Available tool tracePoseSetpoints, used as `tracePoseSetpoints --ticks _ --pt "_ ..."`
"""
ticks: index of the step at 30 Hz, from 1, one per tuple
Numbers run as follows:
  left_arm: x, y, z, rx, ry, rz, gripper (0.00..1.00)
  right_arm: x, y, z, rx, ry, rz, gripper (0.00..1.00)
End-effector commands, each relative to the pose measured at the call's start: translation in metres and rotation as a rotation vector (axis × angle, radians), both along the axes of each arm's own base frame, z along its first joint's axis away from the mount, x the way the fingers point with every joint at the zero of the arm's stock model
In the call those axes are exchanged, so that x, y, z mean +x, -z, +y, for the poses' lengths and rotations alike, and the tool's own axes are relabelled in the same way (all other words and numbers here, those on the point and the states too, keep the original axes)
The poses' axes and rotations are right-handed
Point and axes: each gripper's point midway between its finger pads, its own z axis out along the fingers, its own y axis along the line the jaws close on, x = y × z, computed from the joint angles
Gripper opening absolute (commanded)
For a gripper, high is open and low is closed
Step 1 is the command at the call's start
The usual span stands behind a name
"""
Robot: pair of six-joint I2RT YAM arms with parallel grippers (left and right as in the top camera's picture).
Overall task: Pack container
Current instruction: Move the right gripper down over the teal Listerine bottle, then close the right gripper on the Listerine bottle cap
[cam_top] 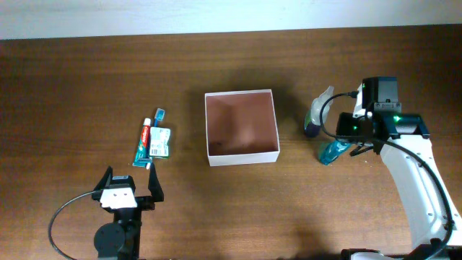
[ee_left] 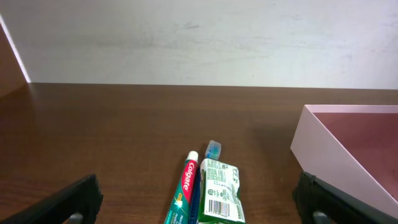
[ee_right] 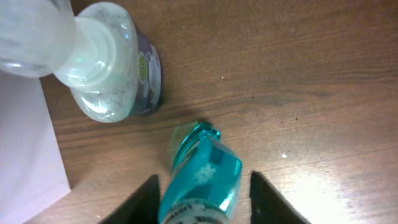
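Barely started, by the look of it. Seeing zero items inside the container point(cam_top: 243, 159), just a bare reddish-brown floor. Sits on the tabletop point(cam_top: 72, 87) off to the left of the right end effector point(ee_right: 202, 193), and ahead and to the right of the left end effector point(cam_top: 132, 179).

Right side: straddling a teal bottle point(ee_right: 202, 171) standing upright, one finger close along each flank. Can't tell whether properly clenched on it or just hugging it, so leaving that open. Also spotting a clear bottle point(ee_right: 109, 68) with a pale cap just ahead and to the left of those fingers, untouched.

Left side: spread wide, grasping nothing, sitting just short of a toothpaste tube point(cam_top: 144, 143), a toothbrush point(cam_top: 159, 113) and a green packet point(cam_top: 162, 142), all bunched together right in front.

So, guessing here: five things left to pack, none done. Probably tackling the teal bottle first, then the clear one, then the dental stuff.
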Motion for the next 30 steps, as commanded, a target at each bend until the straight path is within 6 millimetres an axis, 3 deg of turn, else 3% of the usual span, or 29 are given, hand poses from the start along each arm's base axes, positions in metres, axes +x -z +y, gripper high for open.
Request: tracePoseSetpoints --ticks 1,10,15,30 --pt "0.000 0.001 -0.004 0.014 0.020 -0.003 0.99 0.004 -0.007 0.000 -0.005 0.012 -0.018 0.31" --pt "0.000 0.001 -0.004 0.014 0.020 -0.003 0.99 0.006 -0.013 0.004 0.018 0.001 -0.029 0.30" --pt "0.000 0.001 -0.003 0.014 0.020 -0.003 0.99 0.004 -0.022 0.004 0.018 0.001 -0.019 0.39" --pt "0.000 0.001 -0.003 0.014 0.020 -0.003 0.99 -0.010 -0.015 0.013 0.091 0.041 0.043 0.40"
